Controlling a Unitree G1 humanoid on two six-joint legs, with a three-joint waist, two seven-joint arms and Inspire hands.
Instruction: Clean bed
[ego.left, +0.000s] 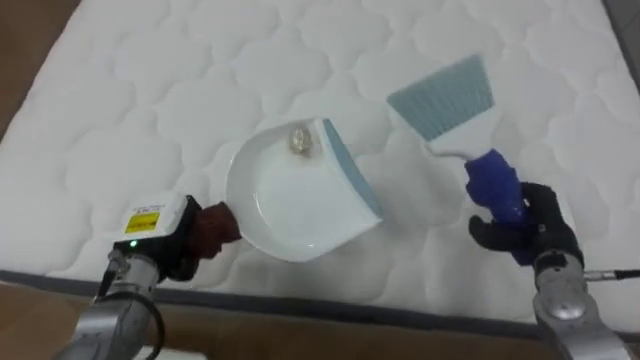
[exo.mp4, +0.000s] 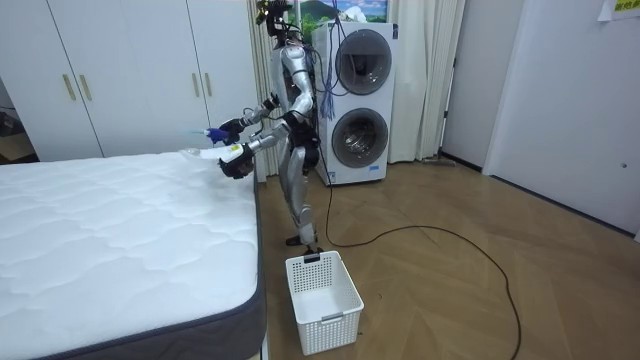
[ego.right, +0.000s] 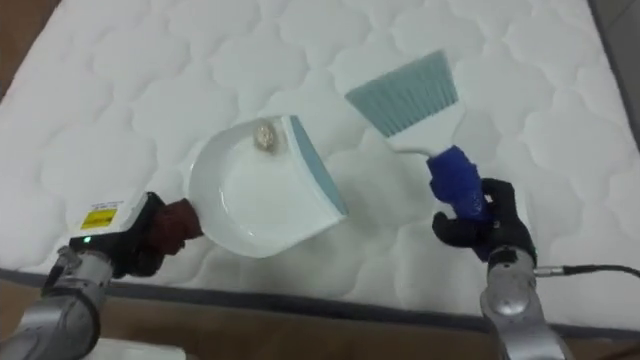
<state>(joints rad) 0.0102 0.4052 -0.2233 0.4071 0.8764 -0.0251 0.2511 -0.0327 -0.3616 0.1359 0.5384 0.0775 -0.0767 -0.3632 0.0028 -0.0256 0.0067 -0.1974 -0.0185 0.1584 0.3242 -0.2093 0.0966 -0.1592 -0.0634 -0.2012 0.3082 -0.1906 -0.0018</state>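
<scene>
1. Left eye view: a white dustpan with a grey-blue lip is held above a white quilted mattress, near the mattress's front edge.
2. A small crumpled scrap sits inside the dustpan at its far rim, just beside the lip.
3. At the dustpan's near-left end, the left hand has its fingers curled round the pan's dark handle.
4. To the right of the dustpan and apart from it is a hand brush, its pale blue bristles pointing away from the robot. The right hand is round its blue grip. Whether the bristles touch the mattress cannot be told.
5. Room view: the robot stands at the bedside with both arms out over the mattress. A white laundry basket stands on the floor, below and well apart from the dustpan.
6. The scrap looks collected, so emptying the dustpan probably comes next.
7. Risk: the scrap lies close to the open lip. Tipping the dustpan lip-down could roll it back onto the mattress.
8. Risk: a jolt while turning toward the basket could shake the scrap out onto the floor.
</scene>
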